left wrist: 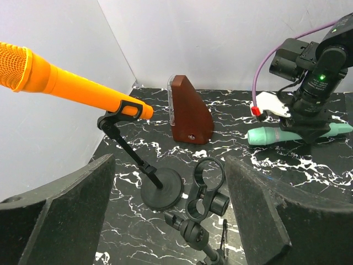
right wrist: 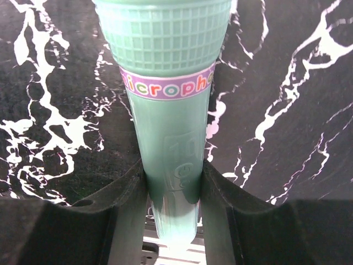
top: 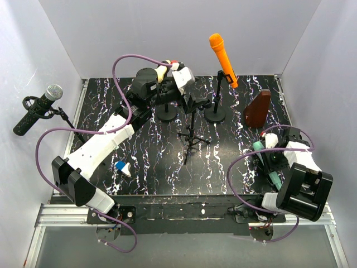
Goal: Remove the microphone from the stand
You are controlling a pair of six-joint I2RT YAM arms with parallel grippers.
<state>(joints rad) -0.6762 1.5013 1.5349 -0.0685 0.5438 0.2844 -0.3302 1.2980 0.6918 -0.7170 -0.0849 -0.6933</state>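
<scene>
An orange microphone sits tilted in the clip of a round-base stand at the back; it also shows in the left wrist view. My left gripper is open, its jaws on either side of the empty black clip of a tripod stand, not touching it. My right gripper is shut on the handle of a teal toy microphone, which lies level and low over the table at the right. I cannot tell whether it touches the table.
A brown wooden wedge stands at the back right. A black microphone with a silver head hangs on a stand past the table's left edge. A second round base stands under my left wrist. A small blue and white piece lies front left.
</scene>
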